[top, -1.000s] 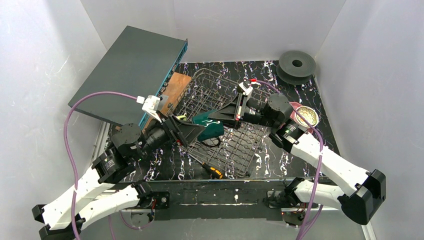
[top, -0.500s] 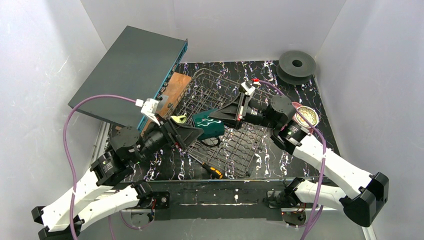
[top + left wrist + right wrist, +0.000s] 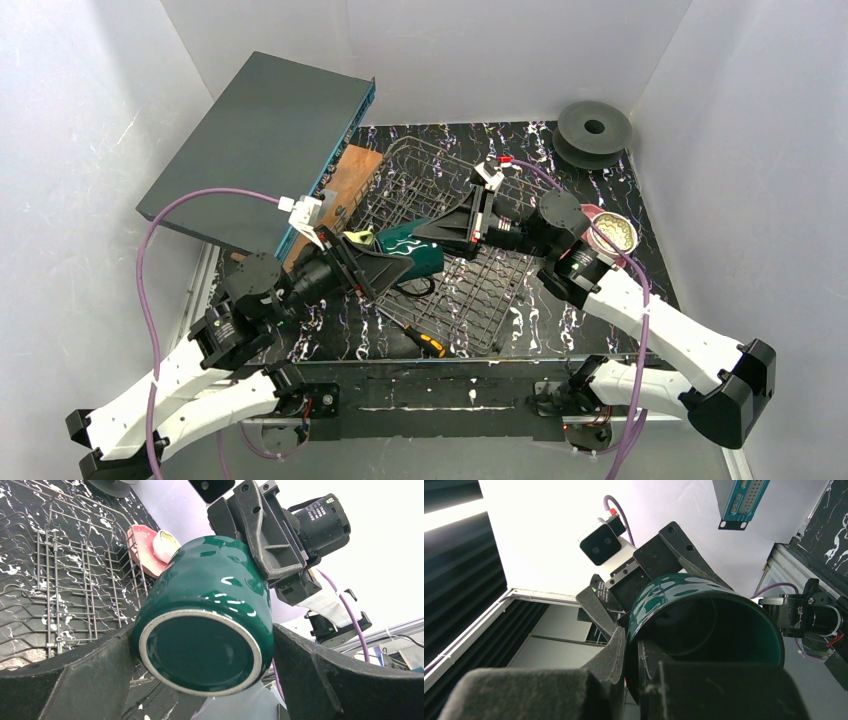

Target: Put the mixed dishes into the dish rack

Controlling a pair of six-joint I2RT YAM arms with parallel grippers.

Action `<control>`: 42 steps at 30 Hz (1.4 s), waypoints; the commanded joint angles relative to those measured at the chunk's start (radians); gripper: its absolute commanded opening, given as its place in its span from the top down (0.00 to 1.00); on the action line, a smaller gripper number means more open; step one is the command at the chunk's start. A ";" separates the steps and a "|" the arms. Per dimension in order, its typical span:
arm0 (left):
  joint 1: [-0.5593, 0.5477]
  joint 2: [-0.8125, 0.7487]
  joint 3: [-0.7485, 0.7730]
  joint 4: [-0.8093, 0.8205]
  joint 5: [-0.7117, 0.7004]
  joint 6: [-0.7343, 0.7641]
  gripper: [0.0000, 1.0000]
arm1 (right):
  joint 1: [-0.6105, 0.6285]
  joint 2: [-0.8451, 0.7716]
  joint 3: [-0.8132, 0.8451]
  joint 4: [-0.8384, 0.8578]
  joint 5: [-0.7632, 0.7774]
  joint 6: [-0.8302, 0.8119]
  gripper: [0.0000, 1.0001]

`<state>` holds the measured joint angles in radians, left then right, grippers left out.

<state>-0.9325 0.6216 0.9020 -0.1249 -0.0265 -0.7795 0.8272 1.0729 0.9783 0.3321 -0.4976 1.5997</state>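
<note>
- top view: the dark green mug (image 3: 420, 252) hangs in the air on its side over the left part of the dish rack (image 3: 480, 300), about midway between the near and far edges of the surface (image 3: 640, 265). the left fingers (image 3: 385, 265) come at it from the left edge's side and the right fingers (image 3: 450, 228) from the right. a pink plate (image 3: 592, 214) sits just outside the rack toward the right edge, and a screwdriver (image 3: 425, 341) lies by the near edge.
- left wrist view: the mug's base faces the camera, and the 2 left fingers (image 3: 75, 680) are spread wide with the body filling the gap. both look to be near its flanks, but i judge them not pinching it. the right fingers hold it at the far end.
- right wrist view: the mug's open mouth faces the camera, and the right fingers (image 3: 621, 652) are pressed on its wall at the rim, 1 outside and 1 inside.
- step in hand: this reads as a handover of the mug between the 2 arms above the rack, with only the right one holding now. i cannot tell which way it is going.
- next move: 1 pair must come away cleanly while the other holds firm. the glazed wall looks slippery, so the keeper should be secure before release. the mug then has to be lowered and set on the rack's wire floor.
</note>
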 commanded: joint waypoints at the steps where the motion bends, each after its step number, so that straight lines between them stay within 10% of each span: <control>1: 0.000 0.029 0.008 0.055 0.026 -0.011 0.02 | 0.017 -0.020 0.049 0.166 0.011 0.035 0.99; 20: 0.000 0.034 -0.063 0.282 0.027 -0.017 0.02 | 0.021 -0.003 -0.004 0.228 0.028 0.093 0.99; 24: 0.000 0.021 -0.068 0.280 0.014 -0.013 0.30 | 0.021 0.000 -0.026 0.242 0.034 0.094 0.99; 31: 0.000 -0.020 -0.047 0.140 -0.048 0.002 0.93 | 0.020 -0.014 -0.057 0.166 0.063 0.027 0.32; 34: -0.001 -0.031 -0.029 0.090 -0.051 0.019 1.00 | 0.012 -0.020 -0.058 0.074 0.062 -0.028 0.03; 42: 0.000 -0.039 0.062 -0.073 -0.111 0.074 1.00 | -0.080 -0.100 0.050 -0.557 0.168 -0.404 0.02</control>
<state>-0.9318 0.6033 0.8597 -0.1642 -0.0742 -0.7498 0.7982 1.0332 0.9283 0.1337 -0.4072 1.4467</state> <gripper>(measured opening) 0.838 0.983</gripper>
